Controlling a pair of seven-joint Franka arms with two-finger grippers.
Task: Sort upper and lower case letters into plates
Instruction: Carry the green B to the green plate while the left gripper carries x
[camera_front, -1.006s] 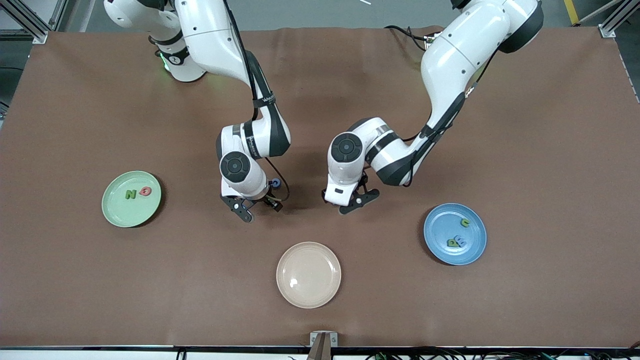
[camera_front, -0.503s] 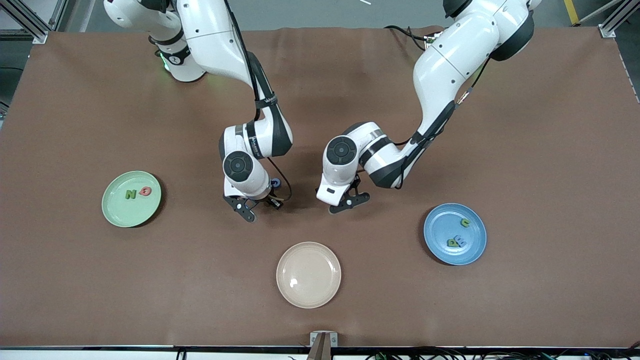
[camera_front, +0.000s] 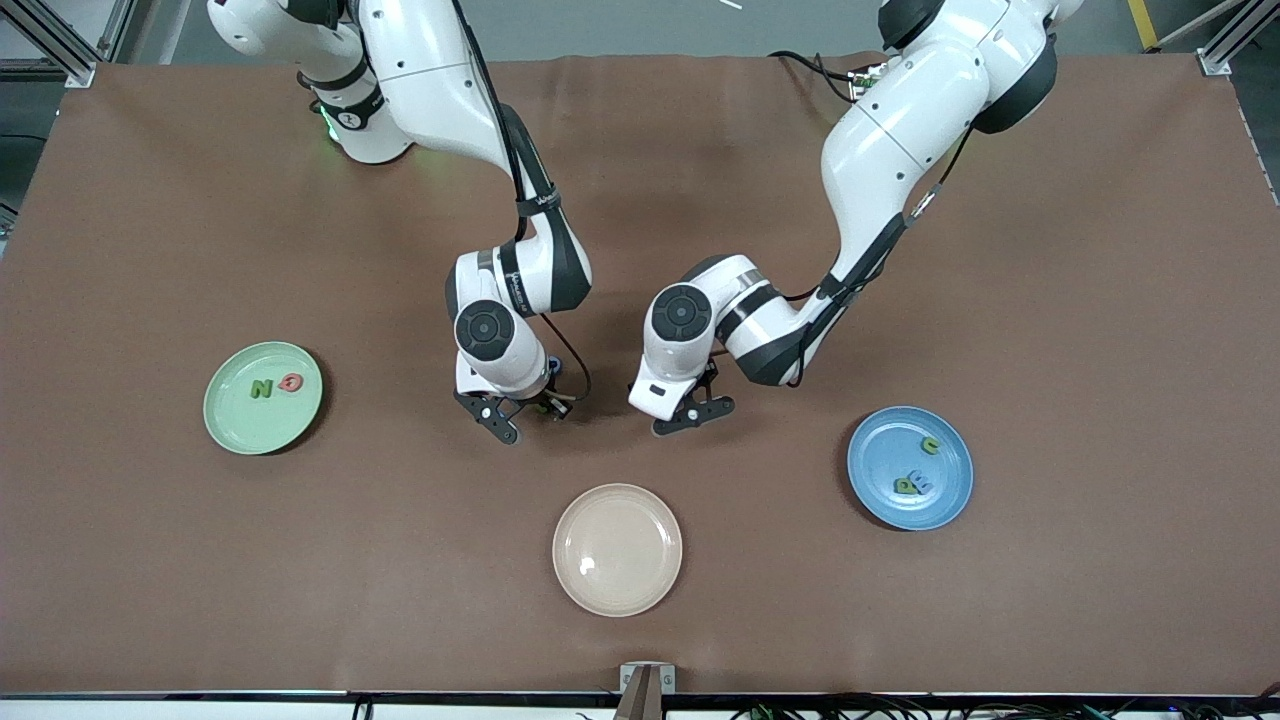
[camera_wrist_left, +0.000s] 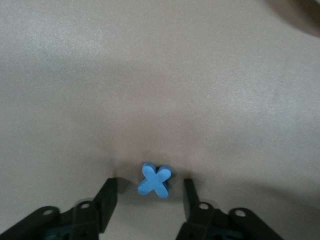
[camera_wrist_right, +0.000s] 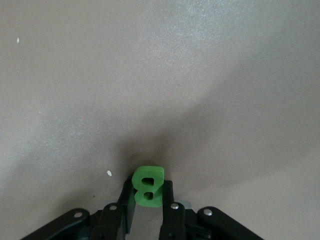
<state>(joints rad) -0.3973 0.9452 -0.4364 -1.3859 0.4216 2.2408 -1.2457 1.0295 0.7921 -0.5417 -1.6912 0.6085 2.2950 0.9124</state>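
Front view: the green plate (camera_front: 263, 398) sits mid-left, the blue plate (camera_front: 910, 467) lower right, both grippers near frame centre.

Left wrist view: the left gripper (camera_wrist_left: 150, 196) stands parted around a blue x (camera_wrist_left: 155, 180) at bottom centre.

Right wrist view: the right gripper (camera_wrist_right: 148, 197) pinches a green B (camera_wrist_right: 148, 186) at bottom centre.

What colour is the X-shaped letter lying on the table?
Blue; the X-shaped letter shows best in the left wrist view.

A brown mat (camera_front: 1050, 250) covers the whole table, faintly wrinkled. Grey floor shows above its upper edge, with aluminium frame posts (camera_front: 1225, 45) at the corners and cables (camera_front: 900, 710) along the lower edge.
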